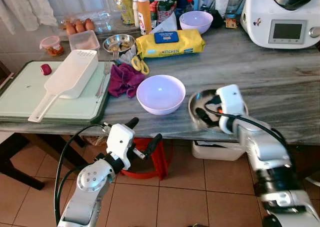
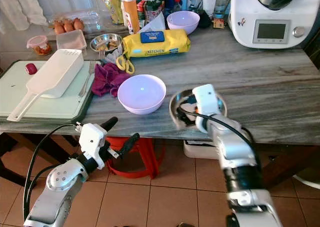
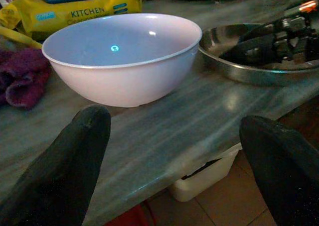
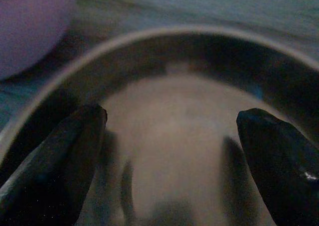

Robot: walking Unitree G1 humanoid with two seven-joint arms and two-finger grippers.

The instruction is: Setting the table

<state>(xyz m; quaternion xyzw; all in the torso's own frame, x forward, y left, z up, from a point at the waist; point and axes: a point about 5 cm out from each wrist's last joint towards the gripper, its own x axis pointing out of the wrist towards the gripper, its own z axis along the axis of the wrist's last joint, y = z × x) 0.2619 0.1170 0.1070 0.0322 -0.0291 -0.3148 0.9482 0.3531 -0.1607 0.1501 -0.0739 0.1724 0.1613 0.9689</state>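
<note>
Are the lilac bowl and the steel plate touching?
Apart. In the left wrist view a strip of bare counter shows between the lilac bowl and the rim of the steel plate; the left eye view shows the same gap.

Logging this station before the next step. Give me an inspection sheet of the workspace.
Surface: grey stone counter, things mostly on its left and back.
Job's things: lilac bowl near the front edge; steel dish beside it, apart; fork on the green board.
Clutter: purple cloth, yellow wipes pack, scissors, white scoop, second bowl, eggs, appliance.
Grippers: right gripper open, over the dish; left gripper open, just off the counter edge, facing the bowl.
Cables: black cable along the left arm.
Surroundings: tiled floor, red stool underneath.
</note>
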